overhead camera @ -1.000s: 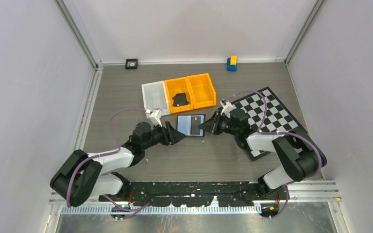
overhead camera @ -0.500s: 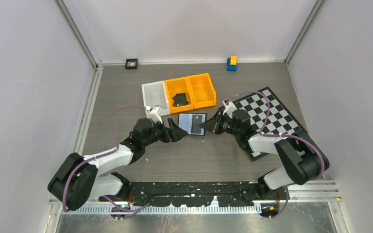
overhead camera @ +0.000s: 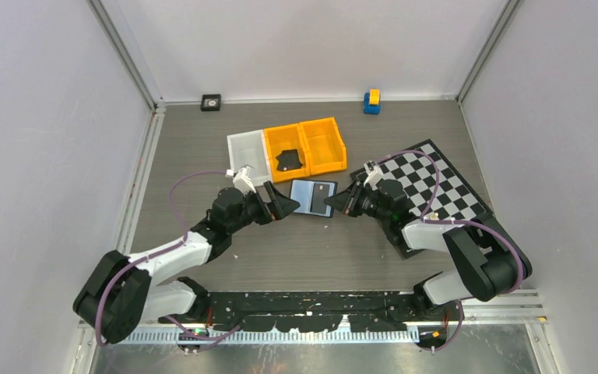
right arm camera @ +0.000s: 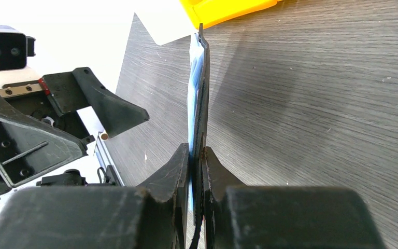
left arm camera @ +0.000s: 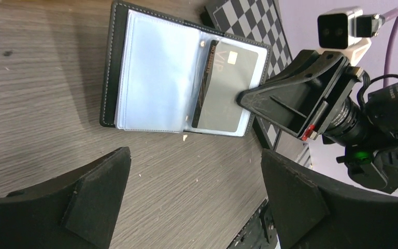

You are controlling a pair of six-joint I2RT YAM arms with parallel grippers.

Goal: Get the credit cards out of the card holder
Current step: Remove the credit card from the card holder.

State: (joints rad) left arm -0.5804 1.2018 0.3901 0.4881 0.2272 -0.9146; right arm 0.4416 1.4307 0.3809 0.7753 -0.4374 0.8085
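Your left wrist view shows one smooth grey card (left arm camera: pixel 225 88) with a chip, tucked in a clear sleeve of the holder (left arm camera: pixel 150 72), which lies open on the woodgrain tabletop (left arm camera: pixel 41 52). Your right pincer (left arm camera: pixel 244 98) clamps the holder's right edge. Your left pincer (left arm camera: pixel 196 154) gapes wide, just left of it.

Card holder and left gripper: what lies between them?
Only bare table with tiny pale specks, seen in the left wrist view, separates the left gripper from the open card holder.
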